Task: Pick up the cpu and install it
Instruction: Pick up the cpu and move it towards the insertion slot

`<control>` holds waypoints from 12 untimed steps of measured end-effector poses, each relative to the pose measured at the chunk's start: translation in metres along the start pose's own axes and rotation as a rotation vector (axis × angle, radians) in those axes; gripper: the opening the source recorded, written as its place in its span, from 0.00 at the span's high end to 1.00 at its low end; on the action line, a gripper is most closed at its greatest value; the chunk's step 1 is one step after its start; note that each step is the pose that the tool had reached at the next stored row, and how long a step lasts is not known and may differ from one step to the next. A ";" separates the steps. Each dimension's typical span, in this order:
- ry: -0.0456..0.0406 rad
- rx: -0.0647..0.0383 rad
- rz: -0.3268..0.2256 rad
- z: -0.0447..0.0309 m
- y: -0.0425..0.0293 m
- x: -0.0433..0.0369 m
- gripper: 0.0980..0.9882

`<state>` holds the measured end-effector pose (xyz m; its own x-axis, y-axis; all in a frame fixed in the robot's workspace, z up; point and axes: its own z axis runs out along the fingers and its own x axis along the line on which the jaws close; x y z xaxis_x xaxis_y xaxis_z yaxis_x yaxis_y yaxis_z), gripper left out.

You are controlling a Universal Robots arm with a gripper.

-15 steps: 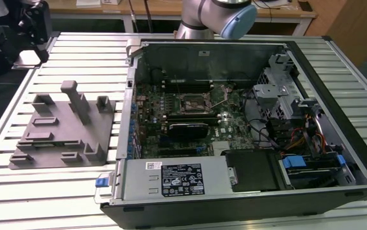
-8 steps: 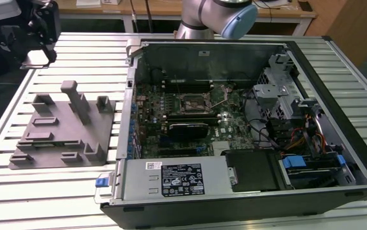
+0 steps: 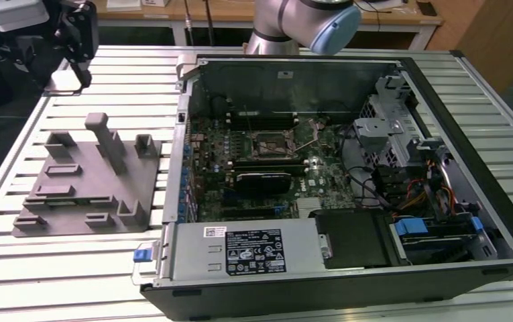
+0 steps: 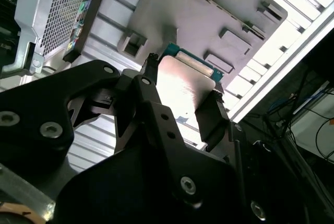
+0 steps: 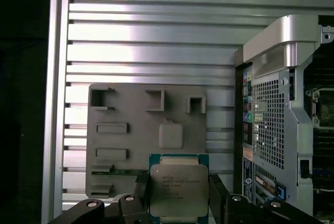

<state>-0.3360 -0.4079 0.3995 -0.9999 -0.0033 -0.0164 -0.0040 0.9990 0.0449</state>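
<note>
Black two-fingered pincer (image 5: 179,186) sits closest, clamped on opposite edges of the cpu (image 5: 175,188), a small flat square chip with a pale silver metal lid and green rim. The hold shows in both wrist views. Pickup judged done: the chip hangs above the grey plastic block (image 5: 135,125) with upright tabs, on the slatted aluminium tabletop (image 3: 60,268). Install not yet done. The open black computer case (image 3: 507,228) holds a green motherboard (image 3: 238,168). Its central socket (image 3: 272,142) looks unfilled and is well apart from the chip.

The cpu's (image 5: 175,190) sides — hidden behind fingers (image 5: 217,195); arm (image 3: 301,23) edge-cropped.
</note>
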 end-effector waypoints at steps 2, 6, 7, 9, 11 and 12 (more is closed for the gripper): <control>0.0000 0.000 0.000 0.0001 0.0000 -0.0039 0.50; -0.0001 0.000 0.000 0.0002 0.0000 -0.0118 0.50; 0.0000 0.000 0.000 0.0002 0.0000 -0.0140 0.50; 0.0000 0.000 0.000 0.0003 -0.0001 -0.0179 0.50; 0.0000 0.000 0.000 0.0003 -0.0001 -0.0220 0.50; 0.0000 0.000 0.000 0.0004 -0.0001 -0.0240 0.50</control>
<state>-0.3120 -0.4079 0.3994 -0.9999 -0.0033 -0.0164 -0.0040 0.9990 0.0450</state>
